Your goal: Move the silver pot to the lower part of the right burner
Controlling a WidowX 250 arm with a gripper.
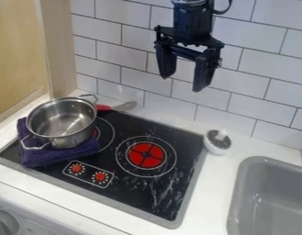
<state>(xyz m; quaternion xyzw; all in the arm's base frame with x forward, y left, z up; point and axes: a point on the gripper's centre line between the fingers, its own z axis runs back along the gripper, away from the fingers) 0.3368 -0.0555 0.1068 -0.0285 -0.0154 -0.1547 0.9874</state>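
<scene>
The silver pot (62, 121), with two loop handles, rests upright on a folded purple cloth at the left of the black stovetop, covering much of the left burner (104, 133). The right burner (146, 155), a red disc inside white rings, has nothing on it. High above the back of the counter, in front of the tiled wall, hangs the black gripper (183, 82). Its two fingers are spread apart with nothing between them, up and to the right of the pot.
The purple cloth (61, 156) lies under the pot. Behind the pot is a red-handled utensil (116, 107). A small white bowl (216, 146) with dark contents stands by the stove's right back corner. At the right is a grey sink (237, 193); two red knobs are at the stove's front left.
</scene>
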